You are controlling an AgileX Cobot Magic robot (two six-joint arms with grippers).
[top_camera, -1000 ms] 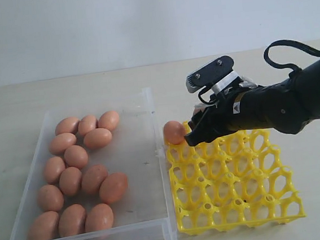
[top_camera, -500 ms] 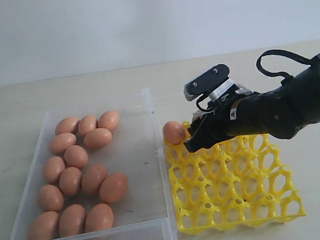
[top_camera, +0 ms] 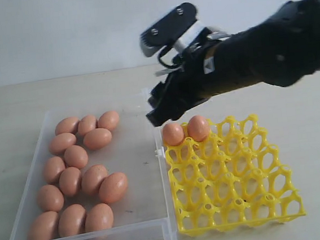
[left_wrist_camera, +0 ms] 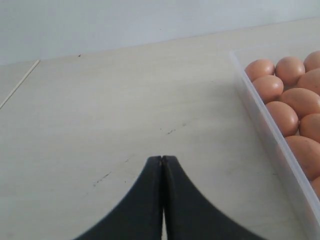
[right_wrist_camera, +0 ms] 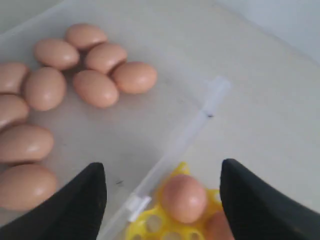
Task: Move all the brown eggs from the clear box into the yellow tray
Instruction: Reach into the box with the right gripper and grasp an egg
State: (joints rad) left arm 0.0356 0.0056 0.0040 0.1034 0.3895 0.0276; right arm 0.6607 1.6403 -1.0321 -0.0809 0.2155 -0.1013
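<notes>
Several brown eggs (top_camera: 75,156) lie in the clear box (top_camera: 139,173) on the left. Two brown eggs (top_camera: 172,133) (top_camera: 197,127) sit side by side in the far-left cups of the yellow tray (top_camera: 234,186). My right gripper (top_camera: 156,112) hangs open and empty above the box's right wall, just left of those two. In the right wrist view its gripper (right_wrist_camera: 162,167) frames a tray egg (right_wrist_camera: 184,197) and the box wall (right_wrist_camera: 192,130). My left gripper (left_wrist_camera: 162,159) is shut with nothing in it over bare table, beside the box wall (left_wrist_camera: 265,132).
The box and tray stand side by side, nearly touching, on a pale tabletop (top_camera: 296,124). A plain wall (top_camera: 55,33) runs behind the table. A thin seam (left_wrist_camera: 20,82) crosses the table in the left wrist view.
My right gripper has lifted and swung left off the tray toward the box. A second egg now sits in the tray where the gripper was. Its jaws have spread a little wider.
</notes>
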